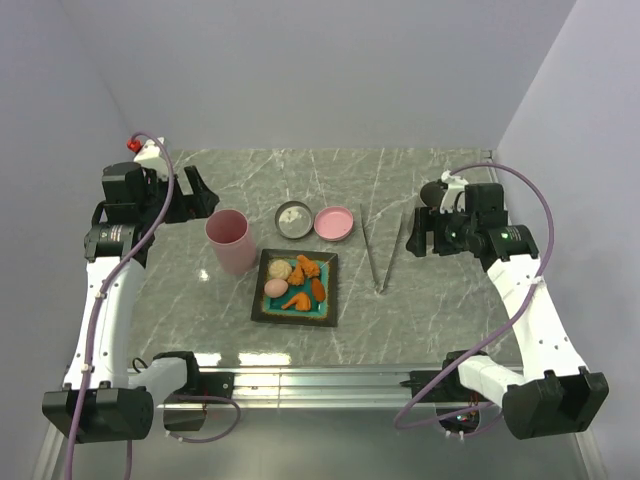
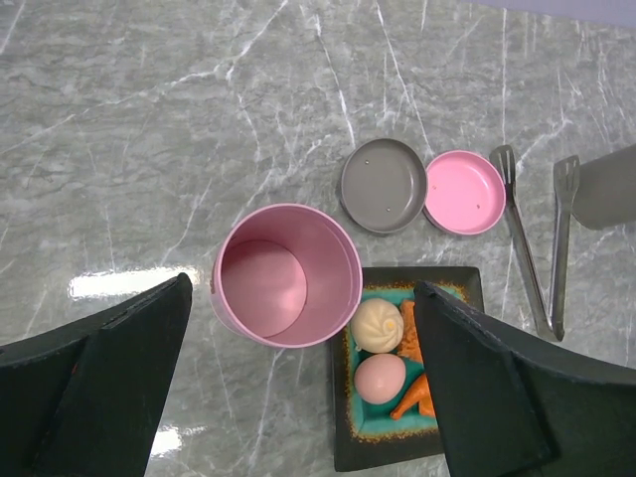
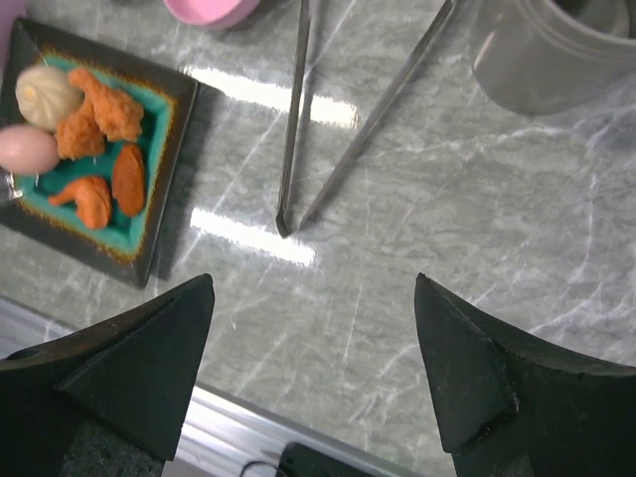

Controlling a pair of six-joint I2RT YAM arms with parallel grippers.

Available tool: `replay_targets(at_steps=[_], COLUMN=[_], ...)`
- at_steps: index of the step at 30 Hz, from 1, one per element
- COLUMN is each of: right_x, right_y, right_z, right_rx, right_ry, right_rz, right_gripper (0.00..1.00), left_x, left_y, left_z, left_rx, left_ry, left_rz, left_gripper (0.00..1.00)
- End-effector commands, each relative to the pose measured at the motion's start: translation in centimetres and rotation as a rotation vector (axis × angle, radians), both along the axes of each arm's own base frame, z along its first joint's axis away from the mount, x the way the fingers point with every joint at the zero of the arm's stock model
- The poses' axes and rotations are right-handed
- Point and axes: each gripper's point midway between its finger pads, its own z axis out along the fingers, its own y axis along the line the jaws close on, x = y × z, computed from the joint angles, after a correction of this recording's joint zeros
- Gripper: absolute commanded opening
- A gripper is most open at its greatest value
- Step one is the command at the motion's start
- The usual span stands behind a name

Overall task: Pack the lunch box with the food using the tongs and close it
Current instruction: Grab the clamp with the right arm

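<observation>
The pink lunch box (image 1: 230, 240) (image 2: 286, 275) stands upright, open and empty, left of a dark square plate (image 1: 262, 305) (image 2: 397, 452). On the plate lies the food (image 1: 298, 280) (image 3: 84, 129): orange fried chunks, a pale bun (image 2: 378, 324) and a pink egg (image 2: 381, 378). The pink lid (image 1: 334, 223) (image 2: 464, 192) lies upside down behind the plate. The silver tongs (image 1: 385, 250) (image 3: 328, 129) lie flat right of the plate, their joined end toward the near edge. My left gripper (image 1: 195, 192) (image 2: 303, 283) hovers open high above the lunch box. My right gripper (image 1: 420, 230) (image 3: 313, 281) hangs open and empty above the table near the tongs' joined end.
A grey round disc (image 1: 293, 218) (image 2: 384, 185) lies beside the pink lid. A grey cylindrical container (image 3: 547, 50) (image 2: 606, 184) stands right of the tongs, under my right arm. The metal rail (image 1: 320, 380) runs along the near edge. Walls close in the left, back and right.
</observation>
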Motion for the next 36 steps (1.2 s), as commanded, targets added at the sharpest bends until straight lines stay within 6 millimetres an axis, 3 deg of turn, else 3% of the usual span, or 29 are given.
replay_targets(at_steps=[1,5,10,19,31,36], right_x=[0.8,0.6,0.2,3.8,4.3,4.2], right_y=[-0.1,-0.1,1.9,3.4,6.8,6.9], right_z=[-0.1,-0.8,-2.4,-6.1,-10.7,-13.5], right_rx=[0.009,0.002,0.011,-0.089,-0.066,-0.117], right_ry=[-0.033,-0.043,-0.054,-0.016,0.038,0.105], right_rz=[-0.068,-0.124,-0.095,-0.168,-0.146,-0.142], right_gripper=[0.89,0.89,0.89,0.87,0.91,0.92], left_x=[0.7,1.2,1.5,2.0,2.3,2.4], left_y=[0.5,0.8,1.0,1.6,2.0,1.8], left_z=[2.3,2.1,2.6,3.1,1.8,1.8], left_rx=[-0.005,-0.027,-0.028,-0.028,-0.017,-0.019], left_ry=[-0.063,-0.025,-0.05,-0.043,-0.015,-0.014], left_rz=[0.033,0.061,0.073,0.097,0.103,0.082], left_gripper=[0.99,0.99,0.99,0.99,0.99,0.99])
